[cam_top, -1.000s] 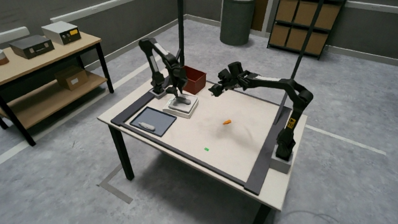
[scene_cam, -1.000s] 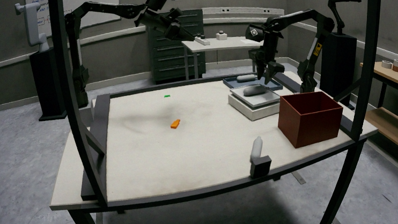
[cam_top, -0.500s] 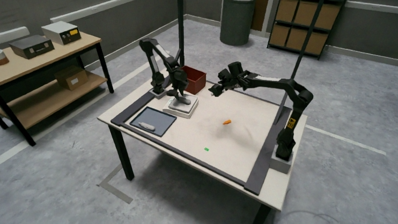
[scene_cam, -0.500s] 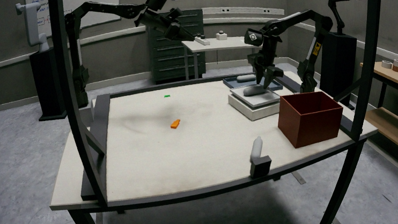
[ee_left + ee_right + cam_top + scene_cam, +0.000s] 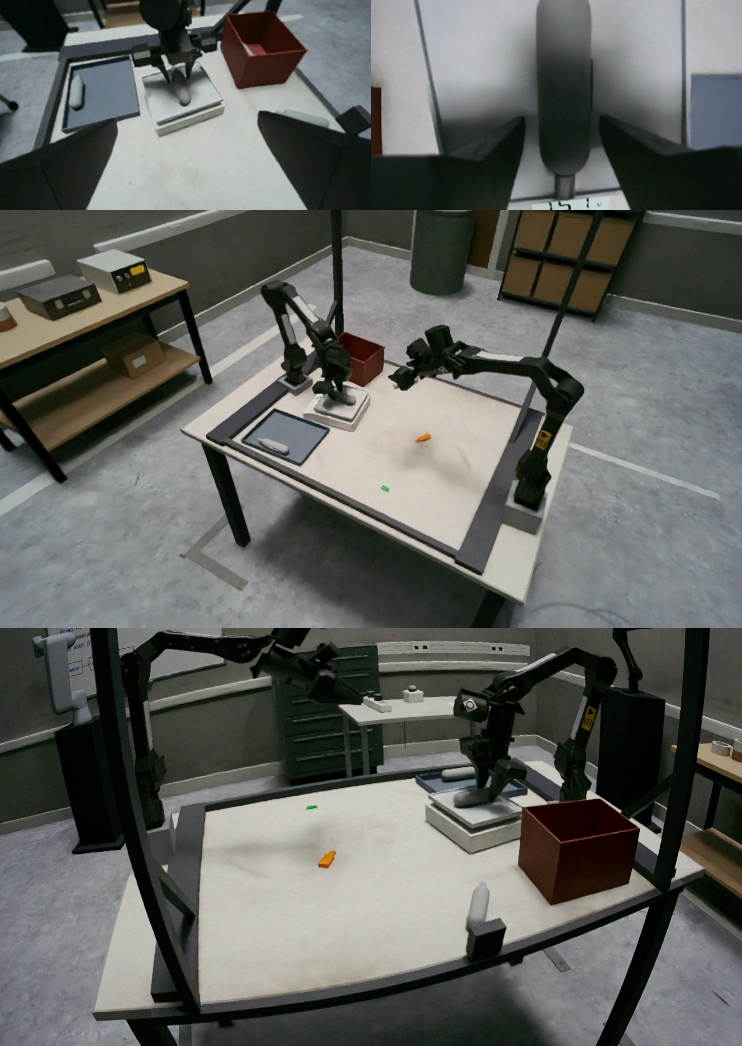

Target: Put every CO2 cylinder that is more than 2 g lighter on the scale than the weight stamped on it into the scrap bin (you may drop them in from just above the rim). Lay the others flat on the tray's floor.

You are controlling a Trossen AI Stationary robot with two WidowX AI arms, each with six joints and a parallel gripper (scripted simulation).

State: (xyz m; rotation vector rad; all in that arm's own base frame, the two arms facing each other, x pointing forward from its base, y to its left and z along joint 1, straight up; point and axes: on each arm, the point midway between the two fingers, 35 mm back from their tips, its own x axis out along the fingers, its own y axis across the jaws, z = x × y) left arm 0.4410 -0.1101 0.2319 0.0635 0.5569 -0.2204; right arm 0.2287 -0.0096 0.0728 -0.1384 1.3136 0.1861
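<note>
You're looking at a broad table (image 5: 358,459) (image 5: 363,939) (image 5: 164,173) (image 5: 399,70) that is carrying the scale and the things around it. Your right arm is reaching down over the scale (image 5: 332,421) (image 5: 456,833) (image 5: 189,124) (image 5: 479,61), while your left arm is hanging above the table, well apart from it. Your left hand (image 5: 398,382) (image 5: 358,698) (image 5: 187,121) is standing fully spread, with nothing between its fingers. Your right hand (image 5: 332,394) (image 5: 488,791) (image 5: 178,81) (image 5: 562,122) is standing about half spread, its fingers straddling a grey cylinder and showing a gap on both sides, so it isn't pinching it.

The dark red scrap bin (image 5: 368,365) (image 5: 581,861) (image 5: 262,70) (image 5: 376,122) is standing near one side of the scale; something pale (image 5: 248,49) is showing inside, too hidden for you to name. The blue-grey tray (image 5: 301,433) (image 5: 426,786) (image 5: 110,89) (image 5: 718,112) is lying near the scale's opposite side.

As for your CO2 cylinders, the scale cylinder (image 5: 347,397) (image 5: 469,797) (image 5: 182,89) (image 5: 564,94) is lying on the scale's pan, its neck pointing toward the display (image 5: 570,205), whose digits are being cut off by the view's edge. The tray cylinder (image 5: 273,446) (image 5: 458,773) (image 5: 76,93) is lying flat on the tray's floor. The third cylinder (image 5: 478,905) (image 5: 306,117) is resting off to one side of the bin, by a small black block (image 5: 486,939) (image 5: 356,119); you can't tell whether they're touching.

An orange piece (image 5: 423,437) (image 5: 327,859) is lying well apart from the scale, and so is a smaller green piece (image 5: 386,488) (image 5: 311,807).
</note>
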